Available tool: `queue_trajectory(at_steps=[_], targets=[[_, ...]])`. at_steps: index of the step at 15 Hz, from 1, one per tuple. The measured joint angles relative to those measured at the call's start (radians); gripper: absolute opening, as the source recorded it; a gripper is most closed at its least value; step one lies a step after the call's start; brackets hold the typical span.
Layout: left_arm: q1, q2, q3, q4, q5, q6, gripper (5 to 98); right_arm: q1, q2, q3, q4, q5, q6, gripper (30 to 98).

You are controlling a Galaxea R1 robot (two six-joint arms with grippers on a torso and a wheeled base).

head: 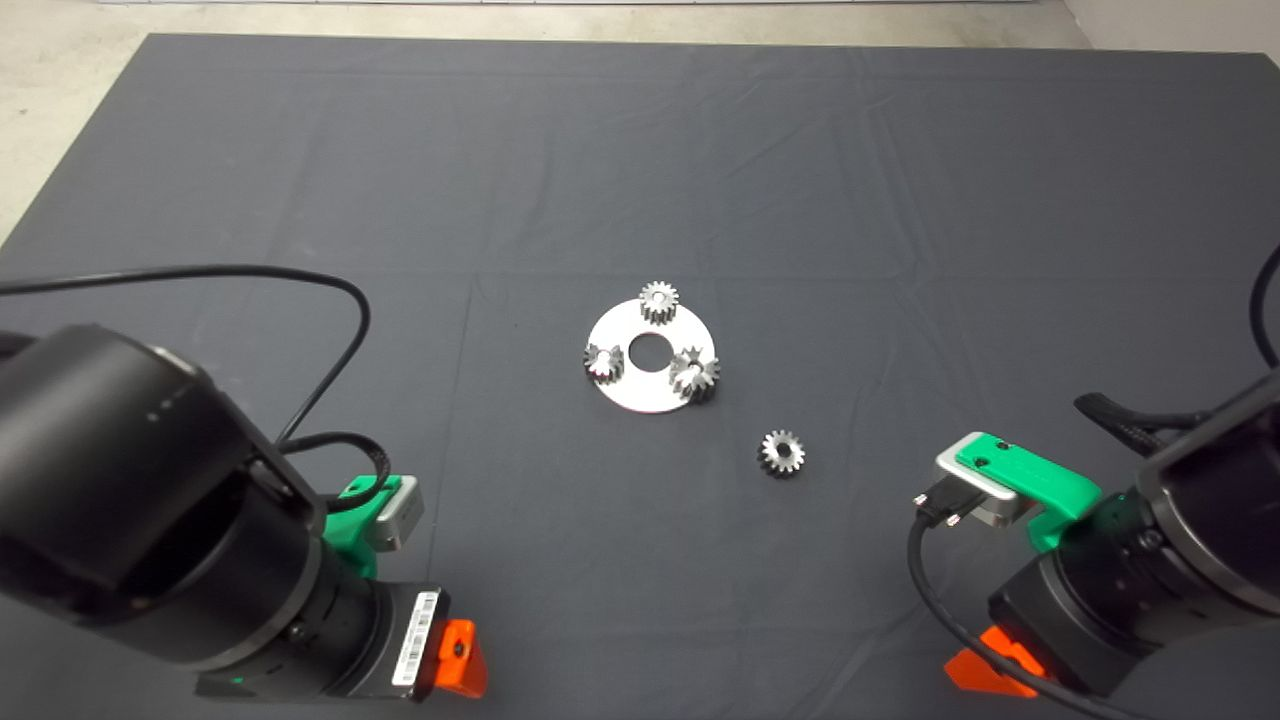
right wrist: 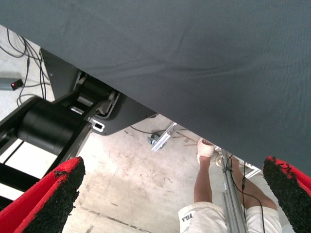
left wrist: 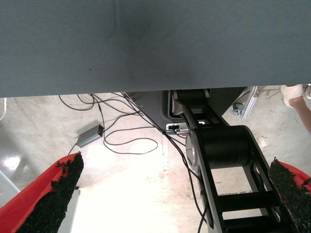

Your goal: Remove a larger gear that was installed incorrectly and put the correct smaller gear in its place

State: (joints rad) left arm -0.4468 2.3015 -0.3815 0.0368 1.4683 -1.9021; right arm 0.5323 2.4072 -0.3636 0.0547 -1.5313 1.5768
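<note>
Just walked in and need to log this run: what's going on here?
Nothing is being handled yet. Both arms wait at the near edge of the mat, left gripper and right gripper open. A round silver plate holds three gears; the larger gear still sits on its right side. The smaller gear lies loose on the mat nearby.
</note>
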Motion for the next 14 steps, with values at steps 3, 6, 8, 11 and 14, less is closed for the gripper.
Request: queue_trajectory(at_steps=[3,6,8,11,14], targets=[[0.0,0.0,0.0,0.0,-0.004,0.0,98.2,0.0,0.0,-0.035,0.0,0.0,-0.013,96.9],[0.0,0.0,0.0,0.0,-0.004,0.0,98.2,0.0,0.022,-0.202,0.0,0.0,-0.149,96.9],[0.0,0.0,0.0,0.0,-0.005,0.0,98.2,0.0,0.076,-0.369,-0.002,-0.006,-0.266,96.9],[0.0,0.0,0.0,0.0,-0.006,0.0,98.2,0.0,0.247,-0.616,-0.005,-0.004,-0.433,96.9],[0.0,0.0,0.0,0.0,-0.006,0.0,98.2,-0.001,0.402,-0.827,-0.007,0.001,-0.562,96.9]])
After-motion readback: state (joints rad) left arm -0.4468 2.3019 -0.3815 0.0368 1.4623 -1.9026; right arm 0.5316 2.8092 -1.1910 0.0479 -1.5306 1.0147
